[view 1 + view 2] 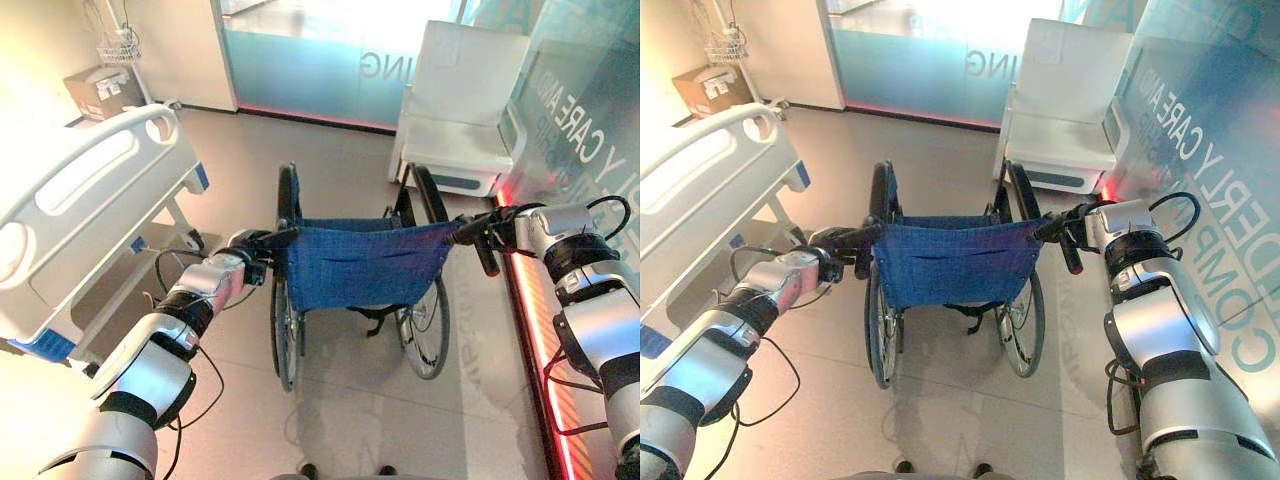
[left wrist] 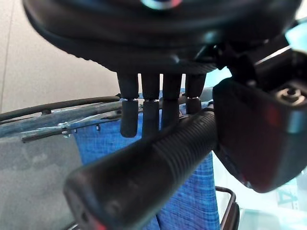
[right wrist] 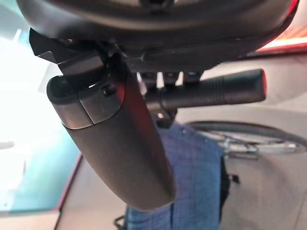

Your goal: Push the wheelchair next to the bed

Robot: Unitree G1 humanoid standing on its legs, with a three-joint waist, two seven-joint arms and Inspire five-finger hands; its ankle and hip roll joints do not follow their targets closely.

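Note:
The wheelchair, with a blue cloth back and large spoked wheels, stands on the floor straight ahead of me, facing away. The white hospital bed with its side rail is to the left, a short gap from the chair. My left hand is at the left push handle. The ribbed grip lies between its fingers and thumb. At the right push handle, my right hand is still open beside the grip.
A white armchair stands beyond the wheelchair at the back right. A glass wall with lettering and a red floor light strip run along the right. A frosted glass partition closes the back. A cardboard box sits behind the bed.

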